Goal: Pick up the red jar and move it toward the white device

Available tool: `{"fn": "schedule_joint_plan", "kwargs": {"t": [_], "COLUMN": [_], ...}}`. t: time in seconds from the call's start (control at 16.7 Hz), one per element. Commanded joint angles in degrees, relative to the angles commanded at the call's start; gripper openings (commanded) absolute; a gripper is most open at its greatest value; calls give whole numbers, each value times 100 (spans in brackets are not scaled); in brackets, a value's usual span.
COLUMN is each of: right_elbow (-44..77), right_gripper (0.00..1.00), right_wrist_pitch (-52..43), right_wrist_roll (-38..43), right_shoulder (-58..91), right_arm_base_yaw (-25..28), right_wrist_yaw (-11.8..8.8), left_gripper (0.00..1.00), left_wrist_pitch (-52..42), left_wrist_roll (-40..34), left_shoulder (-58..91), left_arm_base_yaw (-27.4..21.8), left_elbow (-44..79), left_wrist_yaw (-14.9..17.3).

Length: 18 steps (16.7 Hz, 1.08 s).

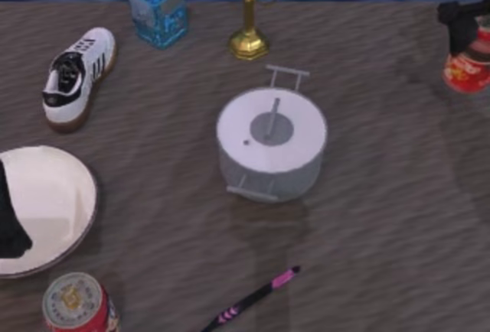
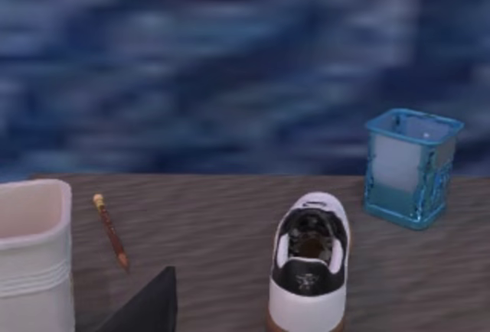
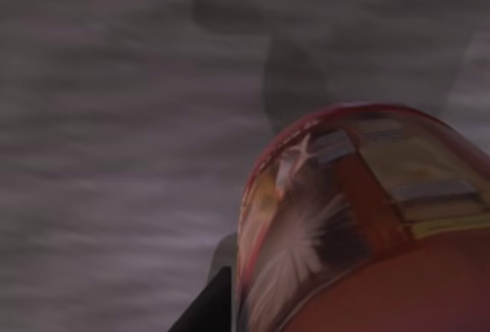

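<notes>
The red jar (image 1: 467,68) sits tilted at the table's far right edge, clamped in the right gripper (image 1: 462,27) and seemingly lifted (the wrist view fills with its label); the white device (image 1: 271,142) stands well apart at centre, so the carry must run leftward. The left arm is parked over the white plate (image 1: 53,194); whether its fingers are apart, I cannot tell.

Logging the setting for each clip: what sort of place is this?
Likely a rendered tabletop test scene, not a real room: a brown table strewn with unrelated items, such as a sneaker, a gold candelabra and the white device. The right hand holds the red jar.
</notes>
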Motion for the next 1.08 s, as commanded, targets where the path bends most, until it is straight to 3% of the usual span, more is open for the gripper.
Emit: {"fn": "schedule_joint_plan", "kwargs": {"t": [0.6, 0.84, 1.08], "right_elbow": [-4905, -5712, -5768], "right_gripper": [0, 0, 0], "right_wrist_pitch": [1301, 1621, 1646], "right_wrist_roll": [-3, -5, -5], "right_shoulder": [-3125, -3842, -3896], "right_arm_base_yaw": [67, 80, 81], "right_wrist_yaw": [-44, -53, -54], "left_gripper": [100, 100, 100], "left_wrist_pitch": [0, 0, 0], "left_wrist_roll": [0, 0, 0], "left_shoulder": [0, 0, 0], "left_arm_base_yaw": [0, 0, 0], "left_elbow": [0, 0, 0], "left_wrist_yaw": [0, 0, 0]}}
